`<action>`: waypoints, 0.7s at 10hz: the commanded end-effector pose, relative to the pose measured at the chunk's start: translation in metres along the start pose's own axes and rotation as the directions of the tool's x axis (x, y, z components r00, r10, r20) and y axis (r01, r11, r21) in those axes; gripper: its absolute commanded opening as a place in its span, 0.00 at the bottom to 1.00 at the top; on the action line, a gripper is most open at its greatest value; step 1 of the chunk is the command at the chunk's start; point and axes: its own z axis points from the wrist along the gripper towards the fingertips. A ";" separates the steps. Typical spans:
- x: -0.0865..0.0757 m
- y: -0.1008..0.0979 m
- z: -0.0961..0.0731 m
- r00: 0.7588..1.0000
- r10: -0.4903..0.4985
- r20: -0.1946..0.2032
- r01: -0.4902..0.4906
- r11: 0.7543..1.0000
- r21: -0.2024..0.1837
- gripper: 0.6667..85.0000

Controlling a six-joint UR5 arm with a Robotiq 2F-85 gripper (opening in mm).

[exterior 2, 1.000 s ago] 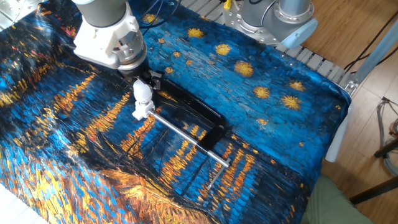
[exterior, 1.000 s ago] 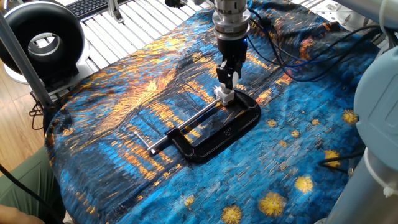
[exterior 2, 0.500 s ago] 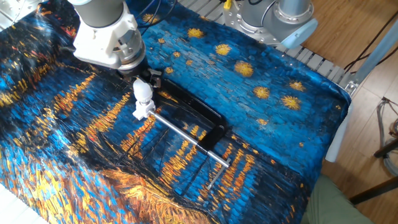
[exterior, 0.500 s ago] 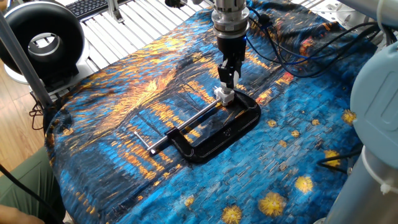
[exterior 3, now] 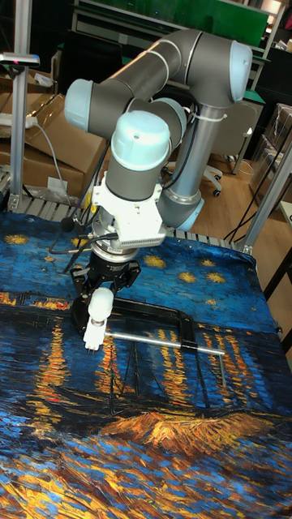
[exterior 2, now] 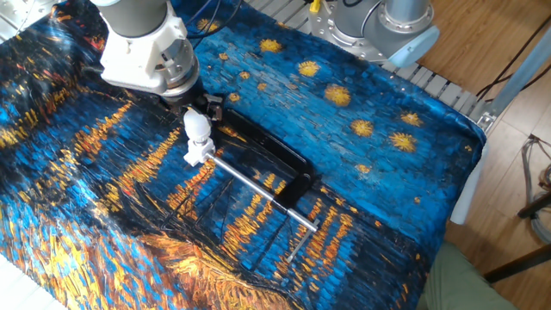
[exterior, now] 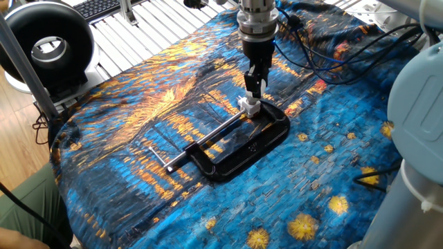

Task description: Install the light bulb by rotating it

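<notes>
Light bulb (exterior 2: 197, 126) in the pincer's (exterior 2: 200, 116) grip — plain white globe only from the other fixed view

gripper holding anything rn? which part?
Looks like the gripper has the light bulb by the top of its globe, neck pointing down at the socket block in the C-clamp. Finger contact is partly hidden.

Grey arm (exterior 3: 154, 69), pale blue joint caps, white wrist flange, black cables
</notes>
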 end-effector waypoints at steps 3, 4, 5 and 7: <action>-0.003 0.002 0.000 1.000 -0.019 0.023 0.019 1.000 -0.023 0.64; -0.004 0.002 0.000 0.999 -0.020 0.025 0.021 1.000 -0.022 0.65; -0.004 0.002 -0.001 0.999 -0.028 0.027 0.028 0.999 -0.019 0.65; -0.004 0.003 -0.005 0.998 -0.048 0.031 0.048 0.999 -0.019 0.69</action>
